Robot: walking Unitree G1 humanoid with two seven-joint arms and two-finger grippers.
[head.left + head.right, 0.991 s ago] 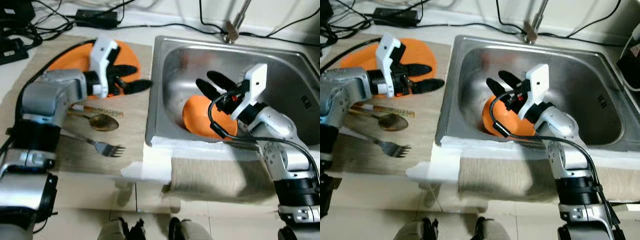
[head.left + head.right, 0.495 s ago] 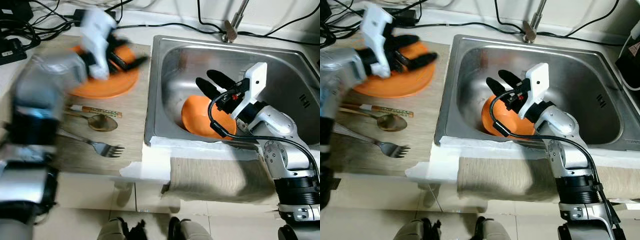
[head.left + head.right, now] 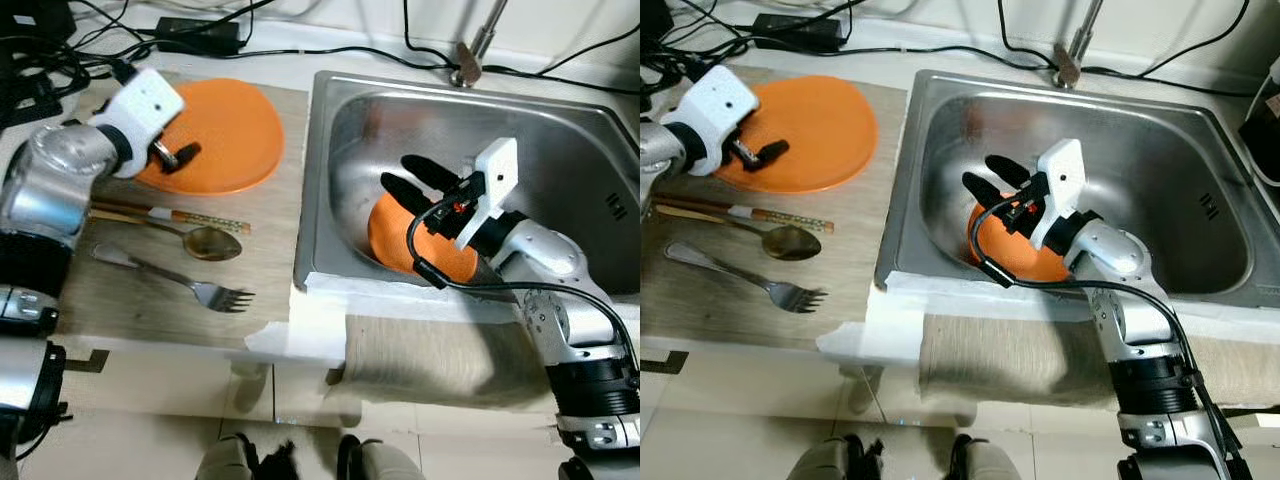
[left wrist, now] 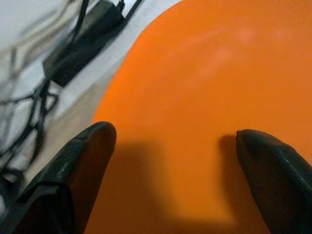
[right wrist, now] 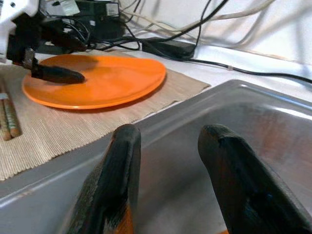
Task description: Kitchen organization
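An orange plate [image 3: 228,130] lies flat on a woven mat [image 3: 270,250] left of the steel sink [image 3: 312,180]. My left gripper [image 3: 178,157] hovers over the plate's left part, open with nothing between its fingers; the left wrist view has the plate [image 4: 204,73] right under the left gripper [image 4: 173,134]. An orange bowl [image 3: 395,235] rests tilted in the sink's near left corner. My right gripper [image 3: 398,172] is just above the bowl, open, its fingers pointing towards the plate. The right gripper [image 5: 168,131] has a wide gap between its fingers.
A spoon [image 3: 205,242], a fork [image 3: 215,293] and chopsticks [image 3: 150,212] lie on the mat in front of the plate. Black cables and a power adapter [image 3: 195,35] run along the back wall. The faucet [image 3: 470,50] stands behind the sink. A white pad [image 3: 310,330] covers the counter's front edge.
My left arm has swung from the plate's right edge back to its left part, and the plate now lies uncovered. My right gripper shifted slightly left over the bowl.
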